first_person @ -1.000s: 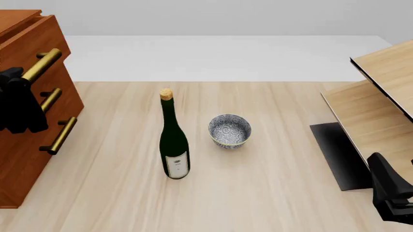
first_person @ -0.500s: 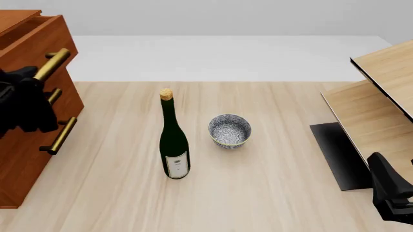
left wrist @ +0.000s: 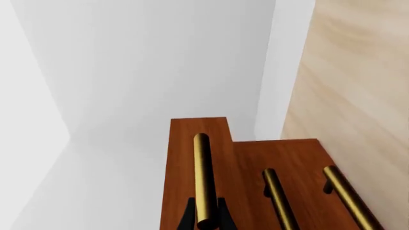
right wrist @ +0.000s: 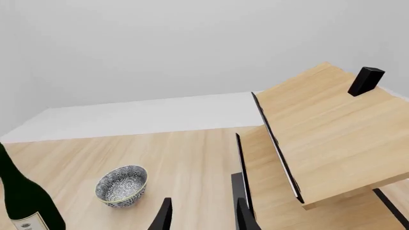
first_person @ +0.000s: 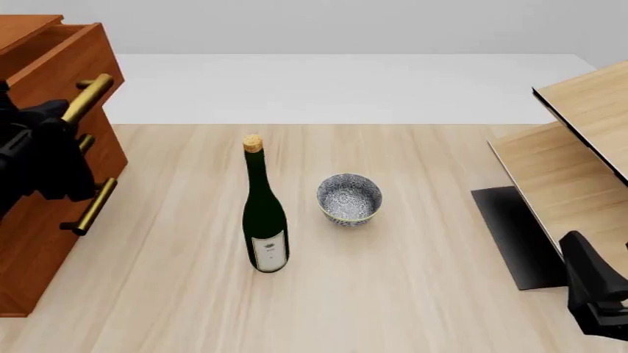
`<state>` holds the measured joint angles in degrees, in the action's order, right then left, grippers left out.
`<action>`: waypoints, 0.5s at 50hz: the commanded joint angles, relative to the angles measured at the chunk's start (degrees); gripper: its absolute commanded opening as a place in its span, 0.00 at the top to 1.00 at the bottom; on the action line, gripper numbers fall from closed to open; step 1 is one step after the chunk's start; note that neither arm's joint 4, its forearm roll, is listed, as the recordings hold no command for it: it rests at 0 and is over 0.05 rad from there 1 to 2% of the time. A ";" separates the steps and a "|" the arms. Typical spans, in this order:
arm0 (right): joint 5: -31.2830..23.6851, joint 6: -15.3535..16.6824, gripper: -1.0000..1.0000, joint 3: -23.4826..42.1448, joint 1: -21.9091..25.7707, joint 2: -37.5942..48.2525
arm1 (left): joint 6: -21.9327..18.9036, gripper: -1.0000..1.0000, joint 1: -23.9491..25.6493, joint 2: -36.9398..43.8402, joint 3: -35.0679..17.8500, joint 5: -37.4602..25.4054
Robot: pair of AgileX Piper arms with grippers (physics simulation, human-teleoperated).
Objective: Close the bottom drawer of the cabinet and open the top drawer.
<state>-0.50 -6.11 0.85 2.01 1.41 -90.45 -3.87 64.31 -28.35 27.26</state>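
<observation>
While looking from the front, spotted the cabinet (first_person: 40,243) parked at the far left edge of the table (first_person: 412,279), partly cut off by the frame. Found the top drawer (first_person: 54,62) pulled out a bit, its front sticking out past the two drawers below. Caught the left gripper (first_person: 59,121) up at that drawer's brass bar handle (first_person: 87,99). Checked the left wrist view too: saw a dark finger (left wrist: 188,218) on each side of the bar, pinched on its near end, so called it clenched on the top drawer's handle.

Saw the bottom drawer (first_person: 49,235) pushed in, front flush with the middle drawer (first_person: 103,147) above it as far as both views showed. Noticed nothing touching its handle (first_person: 93,206).

Found the right gripper (right wrist: 203,215) low at the near right corner, well apart from the cabinet, fingers spread with nothing between them. Couldn't tell much about it from the front view, only the dark arm (first_person: 589,283) poking in.

Also spotted a green wine bottle (first_person: 265,213) standing upright mid-table, with a patterned bowl (first_person: 349,198) just beside it on the right, not touching. Saw the pale wooden shelf unit (first_person: 579,147) off on the right side.
</observation>
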 commanded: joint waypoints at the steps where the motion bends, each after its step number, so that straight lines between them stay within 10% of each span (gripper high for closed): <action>1: -0.32 -0.09 0.00 0.06 -0.02 -0.30 | -0.51 1.00 1.93 1.97 -2.72 1.00; 18: -0.36 -0.13 0.00 0.01 -0.12 -0.40 | -0.23 1.00 1.74 2.14 -2.90 0.78; 19: -0.32 -0.13 0.00 0.00 -0.10 -0.36 | -0.10 0.00 1.69 2.11 -2.97 0.56; 25: -0.31 -0.13 0.00 0.03 -0.07 -0.34 | -0.13 0.00 1.72 2.16 -2.80 0.74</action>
<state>-0.83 -6.22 0.87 1.94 1.05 -90.46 -2.76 65.42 -29.89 27.46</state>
